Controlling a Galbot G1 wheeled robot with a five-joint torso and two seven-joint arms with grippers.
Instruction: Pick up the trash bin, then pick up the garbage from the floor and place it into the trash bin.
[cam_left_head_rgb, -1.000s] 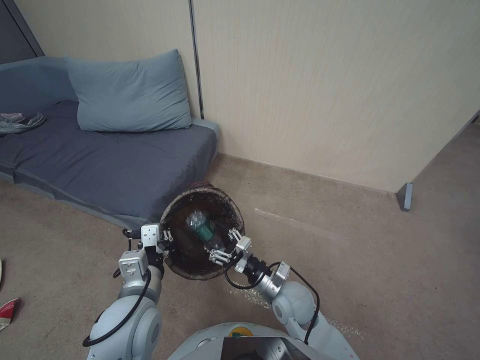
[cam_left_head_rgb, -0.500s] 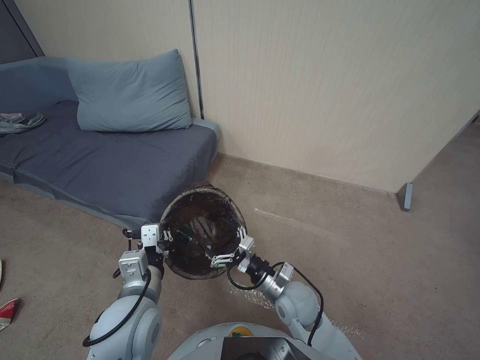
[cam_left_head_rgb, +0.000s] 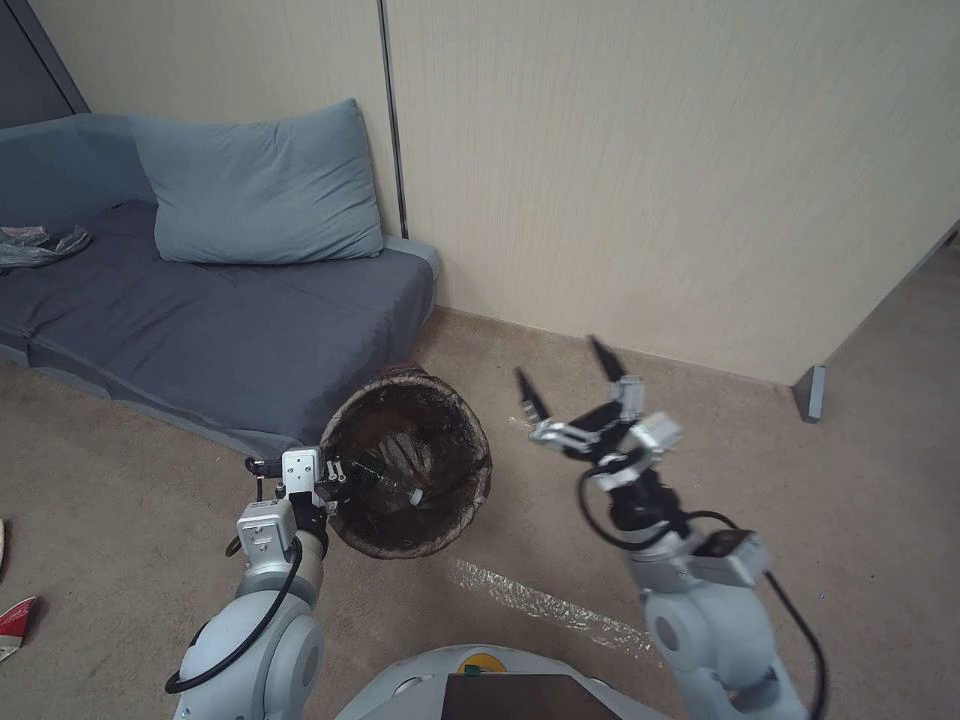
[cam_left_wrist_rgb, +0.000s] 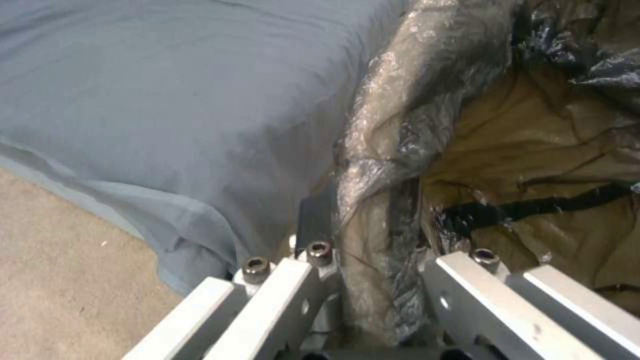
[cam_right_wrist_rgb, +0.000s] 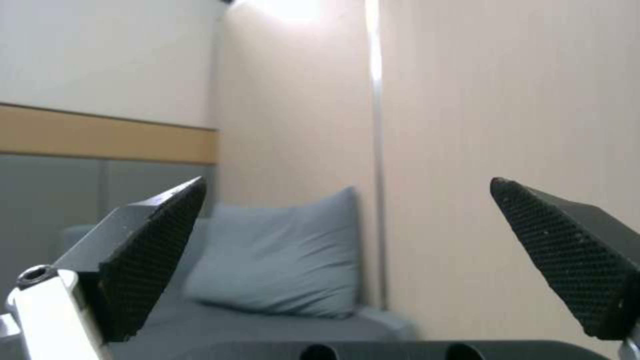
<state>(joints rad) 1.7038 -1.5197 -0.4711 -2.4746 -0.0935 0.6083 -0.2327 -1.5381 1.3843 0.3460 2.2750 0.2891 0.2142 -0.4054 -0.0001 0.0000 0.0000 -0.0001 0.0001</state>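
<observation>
Over carpet (cam_left_head_rgb: 820, 520), right pincer (cam_left_head_rgb: 565, 375) raised, spread.

I can make out a bottle in the bin; red scrap (cam_left_head_rgb: 17, 622) at 8 o'clock is edge-cropped.

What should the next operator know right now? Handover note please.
Left hand: shut on the rim of the trash bin, holding it beside the sofa.
Right hand: open, empty, raised to the right of the bin, clear of it.
Done: bottle put in the bin; green bottle and crumpled paper lie inside.
Left: red-and-white scrap on the carpet at far left; other litter may be out of view.
</observation>
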